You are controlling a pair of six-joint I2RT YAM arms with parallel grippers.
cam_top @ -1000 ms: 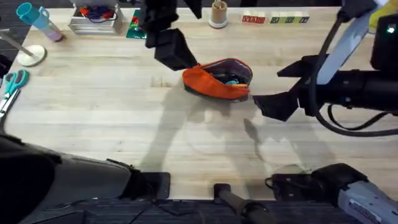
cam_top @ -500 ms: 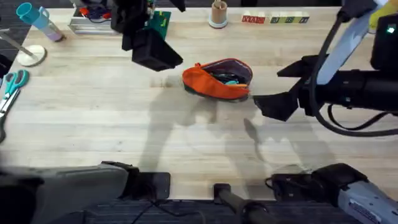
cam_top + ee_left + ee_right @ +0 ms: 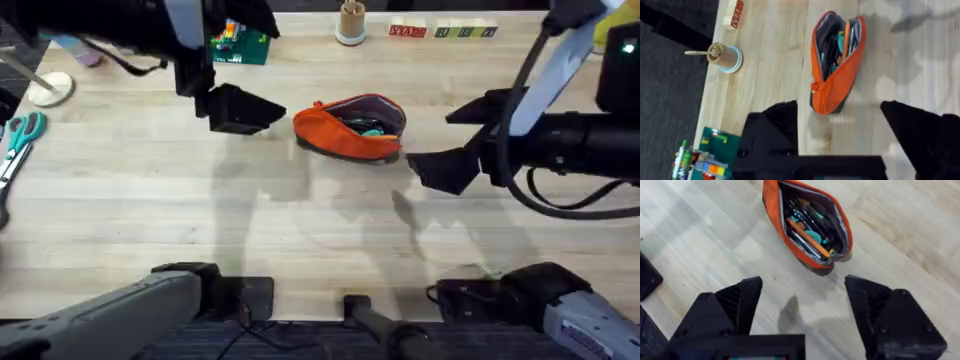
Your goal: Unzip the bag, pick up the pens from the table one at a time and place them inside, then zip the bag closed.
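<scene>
Flanking open bag (image 3: 350, 128), both pincers apart.

The bag (image 3: 350, 128) gapes open, but its contents are a tangle: an orange pen (image 3: 807, 236) can be made out among dark sticks, too small to count. The bag's near wall hides whatever lies deepest. Scissors (image 3: 18, 140) at the worktop's left edge are cut off by the frame. The left arm's upper part blurs dark.
</scene>
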